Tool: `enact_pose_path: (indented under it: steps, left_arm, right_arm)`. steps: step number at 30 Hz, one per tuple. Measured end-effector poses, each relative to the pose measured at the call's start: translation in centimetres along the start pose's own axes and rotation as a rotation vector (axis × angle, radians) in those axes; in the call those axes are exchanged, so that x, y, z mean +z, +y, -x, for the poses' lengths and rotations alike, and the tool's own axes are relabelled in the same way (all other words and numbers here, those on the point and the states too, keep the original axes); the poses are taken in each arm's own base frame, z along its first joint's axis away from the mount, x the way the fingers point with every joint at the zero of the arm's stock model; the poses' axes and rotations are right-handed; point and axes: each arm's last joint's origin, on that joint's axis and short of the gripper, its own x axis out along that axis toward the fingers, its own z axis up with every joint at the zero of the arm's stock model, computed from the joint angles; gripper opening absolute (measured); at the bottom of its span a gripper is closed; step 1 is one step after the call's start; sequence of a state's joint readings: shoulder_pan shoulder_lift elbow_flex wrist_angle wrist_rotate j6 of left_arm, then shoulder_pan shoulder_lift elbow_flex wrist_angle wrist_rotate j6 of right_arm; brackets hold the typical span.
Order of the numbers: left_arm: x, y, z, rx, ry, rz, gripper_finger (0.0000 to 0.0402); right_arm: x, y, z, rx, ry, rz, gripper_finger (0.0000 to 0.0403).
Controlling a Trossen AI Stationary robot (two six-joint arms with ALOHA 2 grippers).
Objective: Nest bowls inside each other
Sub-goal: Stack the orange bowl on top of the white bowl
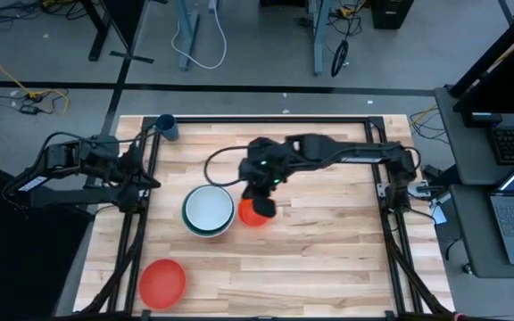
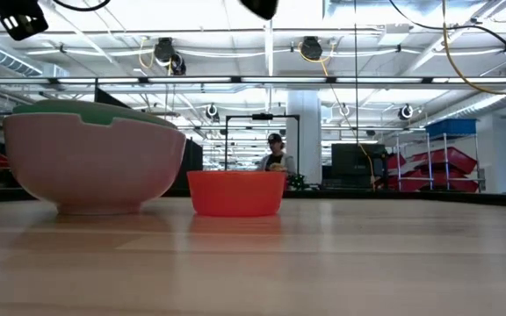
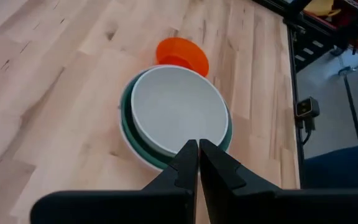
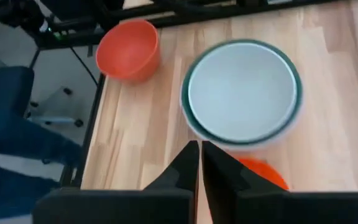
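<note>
A stack of bowls [image 1: 208, 211] stands mid-table: a smaller white bowl [image 3: 178, 115] sits in a green one [image 4: 296, 74], which sits in a large white one [image 2: 95, 162]. A small orange-red bowl [image 1: 252, 214] rests on its base just right of the stack, apart from it. A red bowl [image 1: 162, 283] stands near the front left corner. My right gripper [image 4: 199, 155] is shut and hangs in the air over the orange-red bowl [image 4: 263, 174], touching nothing. My left gripper [image 3: 198, 152] is shut, held up at the table's left edge, pointing toward the stack.
A small dark blue cup [image 1: 167, 127] stands at the far left corner. Black frame rails [image 1: 141, 223] run along the table's left and right sides. Bare wood lies to the right of the bowls and along the near edge. A person shows far off in the room [image 2: 275, 154].
</note>
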State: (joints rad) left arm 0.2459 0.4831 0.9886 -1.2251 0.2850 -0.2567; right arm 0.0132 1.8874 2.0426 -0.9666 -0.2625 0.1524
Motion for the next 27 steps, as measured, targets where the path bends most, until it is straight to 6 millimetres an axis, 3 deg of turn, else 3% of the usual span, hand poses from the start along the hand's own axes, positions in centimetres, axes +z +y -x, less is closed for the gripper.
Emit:
enact_pose_path:
  steps: [5, 11, 18, 21, 27]
  left_arm:
    - [0.0, 0.0, 0.0, 0.0, 0.0, -0.001, 0.0001]
    - [-0.2, 0.1, -0.1, 0.013, 0.035, -0.02, 0.0001]
    - [0.6, 0.3, -1.1, 0.046, 0.072, -0.013, 0.0001]
    - [1.3, 0.2, -1.5, 0.04, 0.042, -0.022, 0.0001]
    - [2.3, 0.1, -1.8, 0.033, -0.023, -0.039, 0.0001]
  right_arm:
    - [-0.8, 1.1, 4.7, -0.021, 0.0, -0.002, 0.0]
    - [-2.5, 1.9, 10.6, -0.186, -0.026, 0.011, 0.0]
    - [-3.7, 2.7, 15.7, -0.328, -0.14, 0.015, 0.0]
    - [-3.8, 2.7, 16.2, -0.358, -0.221, 0.018, 0.0]
    - [-4.7, 1.6, 12.7, -0.351, -0.31, 0.022, 0.0]
